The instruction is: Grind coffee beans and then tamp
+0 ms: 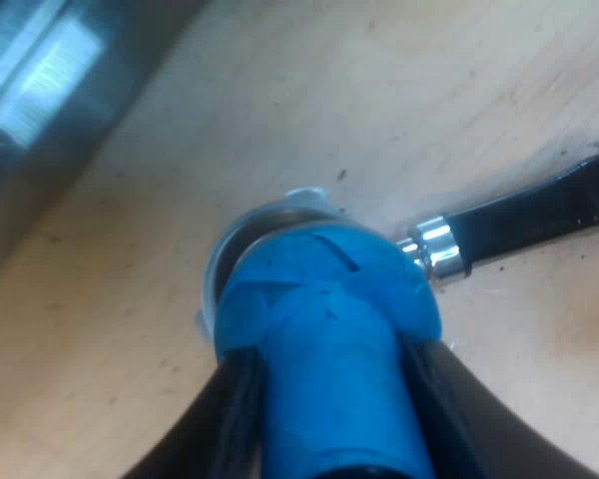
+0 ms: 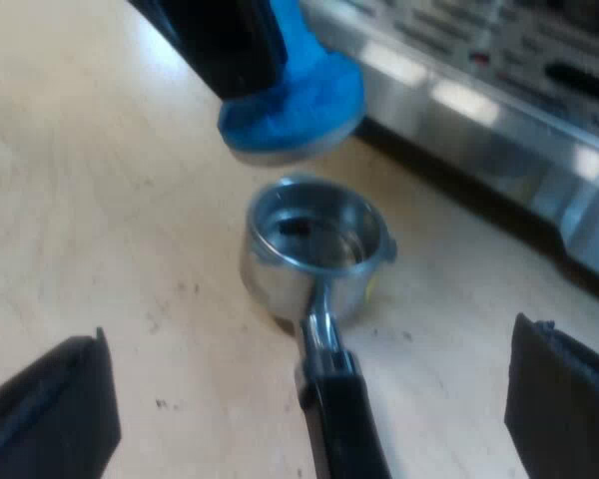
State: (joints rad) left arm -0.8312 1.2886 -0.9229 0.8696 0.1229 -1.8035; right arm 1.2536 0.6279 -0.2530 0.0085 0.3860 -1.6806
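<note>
My left gripper [image 1: 334,399] is shut on the blue tamper [image 1: 319,329], one black finger on each side of its stem. The tamper's flat base [image 2: 295,95] hangs a little above the metal holder's round basket [image 2: 314,244], apart from it. The holder lies loose on the wooden table, and the basket's inside looks shiny with a dark speck. Its dark handle [image 2: 344,419] runs from the basket toward my right gripper [image 2: 309,344]. That gripper is open wide, with a finger well off to each side of the handle and touching nothing. The basket rim [image 1: 242,232] peeks out beneath the tamper.
The espresso machine's metal front and tray [image 2: 499,90] stand close behind the holder, and its body [image 1: 40,70] runs along the table's edge. Bare wooden table [image 2: 100,200] surrounds the holder.
</note>
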